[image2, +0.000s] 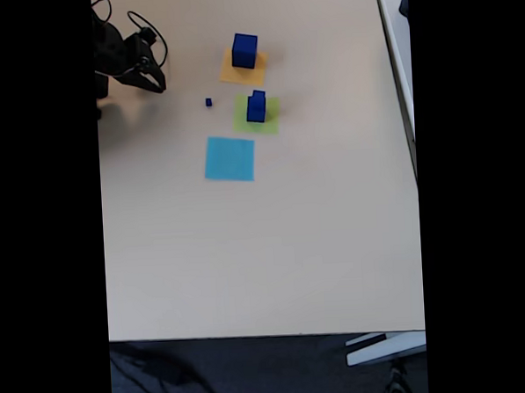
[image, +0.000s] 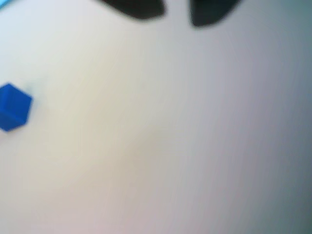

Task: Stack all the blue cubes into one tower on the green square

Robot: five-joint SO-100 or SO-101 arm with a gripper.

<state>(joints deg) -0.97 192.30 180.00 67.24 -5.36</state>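
Two dark blue cubes point(image2: 256, 106) sit stacked on the pale green square point(image2: 271, 121), well apart from the spread, empty fingers point(image2: 157, 79).

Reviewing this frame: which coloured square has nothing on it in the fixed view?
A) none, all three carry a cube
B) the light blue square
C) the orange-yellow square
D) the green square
B: the light blue square lies bare, while the orange-yellow square carries one blue cube and the green square carries two stacked cubes.
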